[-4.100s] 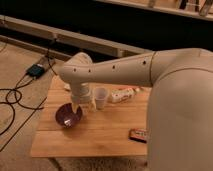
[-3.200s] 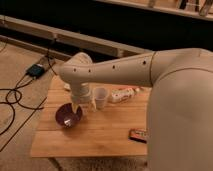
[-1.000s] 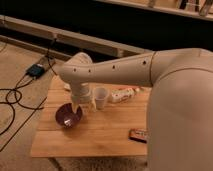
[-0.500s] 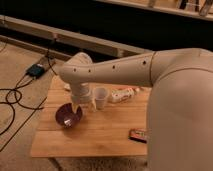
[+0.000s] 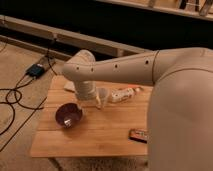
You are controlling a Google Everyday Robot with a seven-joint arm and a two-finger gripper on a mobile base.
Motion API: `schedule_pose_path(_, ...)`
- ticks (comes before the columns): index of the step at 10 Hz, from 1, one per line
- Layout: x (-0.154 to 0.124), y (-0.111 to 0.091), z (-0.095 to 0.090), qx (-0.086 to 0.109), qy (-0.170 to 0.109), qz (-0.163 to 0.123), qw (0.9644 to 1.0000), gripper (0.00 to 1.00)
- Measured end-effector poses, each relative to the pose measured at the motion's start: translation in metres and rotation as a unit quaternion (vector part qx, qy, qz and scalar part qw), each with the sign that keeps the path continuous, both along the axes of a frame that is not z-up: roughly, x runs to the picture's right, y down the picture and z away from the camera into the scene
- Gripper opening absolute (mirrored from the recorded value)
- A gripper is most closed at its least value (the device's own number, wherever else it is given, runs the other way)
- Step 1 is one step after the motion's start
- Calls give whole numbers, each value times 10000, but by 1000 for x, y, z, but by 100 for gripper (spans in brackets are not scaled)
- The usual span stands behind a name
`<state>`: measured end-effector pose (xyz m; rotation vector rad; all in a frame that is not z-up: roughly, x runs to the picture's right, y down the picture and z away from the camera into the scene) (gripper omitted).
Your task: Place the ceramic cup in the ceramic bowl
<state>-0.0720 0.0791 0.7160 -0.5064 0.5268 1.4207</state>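
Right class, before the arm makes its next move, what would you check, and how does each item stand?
1. Small white ceramic cup upright on the wooden table: ok.
2. Shallow dark purplish-brown ceramic bowl mouth up, nothing seen inside: ok.
3. Gripper raised beside the cup, on its bowl side: ok.
4. Cup firmly gripped: not yet.
5. Table between cup and bowl free of other things: ok.

cup white | bowl purplish-brown | table light wood | claw cream, beside cup
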Motion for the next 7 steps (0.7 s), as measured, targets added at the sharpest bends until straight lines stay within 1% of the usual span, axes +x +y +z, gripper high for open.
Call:
schedule_pose_path(3,17,-18,12,106,-2,-192,9998,65)
schedule_pose_path(7,33,-37,46,201,-199,-611,9977,65)
